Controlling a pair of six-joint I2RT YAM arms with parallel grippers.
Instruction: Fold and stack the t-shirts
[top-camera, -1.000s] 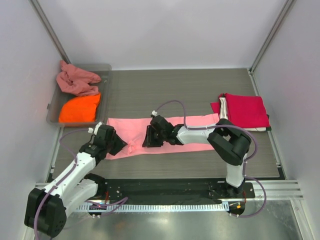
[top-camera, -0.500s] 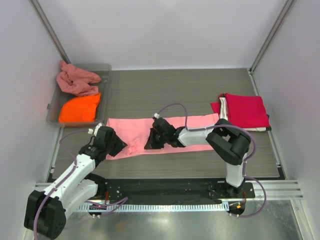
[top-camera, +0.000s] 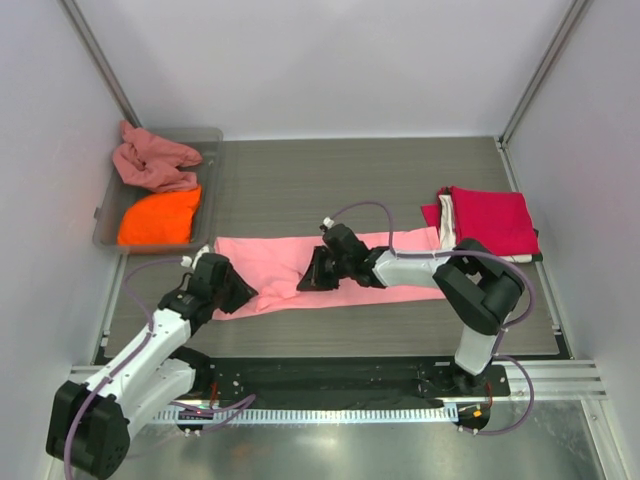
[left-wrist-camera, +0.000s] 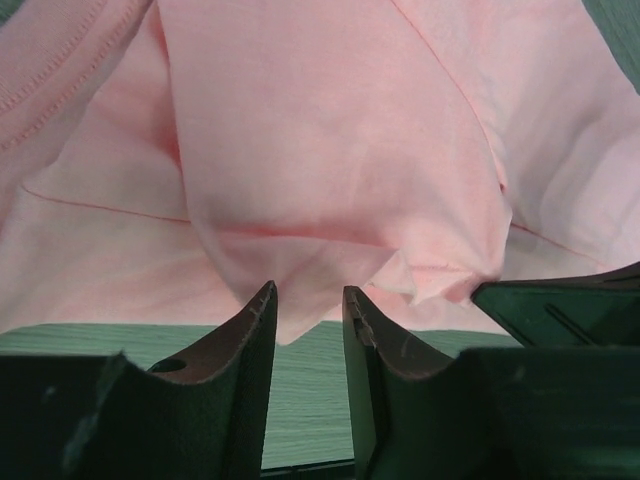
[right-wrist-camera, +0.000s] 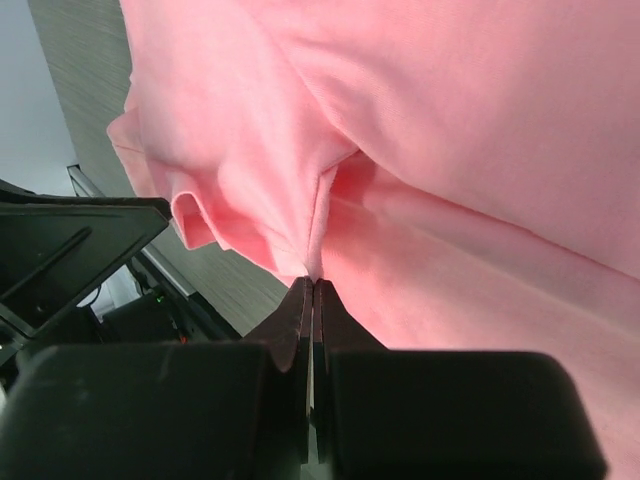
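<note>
The light pink t-shirt lies in a long band across the middle of the table. My right gripper is shut on a pinched fold of it, near the band's front edge. My left gripper sits at the shirt's near left corner with its jaws open a little. In the left wrist view a pointed fold of the pink cloth hangs just at the fingertips, with bare table below. A folded crimson red t-shirt tops a stack at the right, with white and dark edges under it.
A grey tray at the back left holds a crumpled dusty rose t-shirt and an orange t-shirt. The arms' mounting rail runs along the near edge. White walls and metal posts close in the sides.
My right gripper has shut on the pink cloth and moved right, dragging the fold with it. My left gripper's jaws have narrowed slightly and it has barely shifted.
</note>
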